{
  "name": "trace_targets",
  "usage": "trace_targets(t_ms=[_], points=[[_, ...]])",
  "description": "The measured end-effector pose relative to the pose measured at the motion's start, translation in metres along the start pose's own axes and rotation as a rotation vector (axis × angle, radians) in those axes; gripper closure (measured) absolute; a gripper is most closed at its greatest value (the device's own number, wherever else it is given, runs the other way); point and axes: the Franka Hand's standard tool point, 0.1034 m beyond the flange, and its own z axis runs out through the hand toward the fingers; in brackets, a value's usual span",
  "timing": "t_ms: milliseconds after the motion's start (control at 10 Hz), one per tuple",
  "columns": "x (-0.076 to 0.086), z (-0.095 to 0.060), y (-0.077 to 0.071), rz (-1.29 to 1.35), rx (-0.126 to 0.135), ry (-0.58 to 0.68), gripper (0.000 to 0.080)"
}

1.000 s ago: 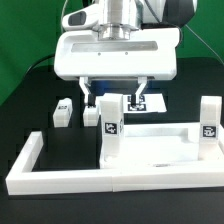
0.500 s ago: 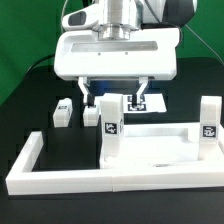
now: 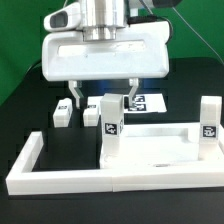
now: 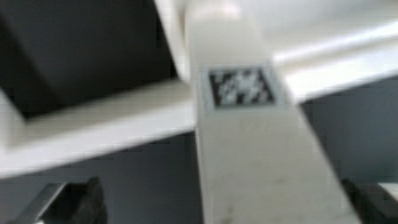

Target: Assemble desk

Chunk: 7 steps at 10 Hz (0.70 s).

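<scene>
Two loose legs (image 3: 63, 113) (image 3: 91, 115), two upright legs (image 3: 110, 126) (image 3: 208, 122) on one desk top (image 3: 160, 153).

No readable text, only black-and-white tags (image 3: 111, 126) on legs (image 3: 110, 148) and on the white sheet

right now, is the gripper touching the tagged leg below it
Apart. The wrist view shows the open gripper with its fingers either side of the leg, a clear gap only at the left one.

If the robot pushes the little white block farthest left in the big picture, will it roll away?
Probably not. The leg block looks boxy with flat faces, so it would more likely slide across the black table than roll. It looks like hard plastic, so it is likely stiff, and it is small, so probably light.
</scene>
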Motion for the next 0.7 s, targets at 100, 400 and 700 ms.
trace_targets(t_ms=[100, 400, 700], points=[[0.0036, -0.0009, -0.0017, 0.005, 0.007, -0.077, 0.015], [-0.0049, 0.0086, -0.0058, 0.045, 0.001, -0.21, 0.015], [-0.0053, 0.009, -0.0063, 0.109, -0.002, -0.21, 0.0436]])
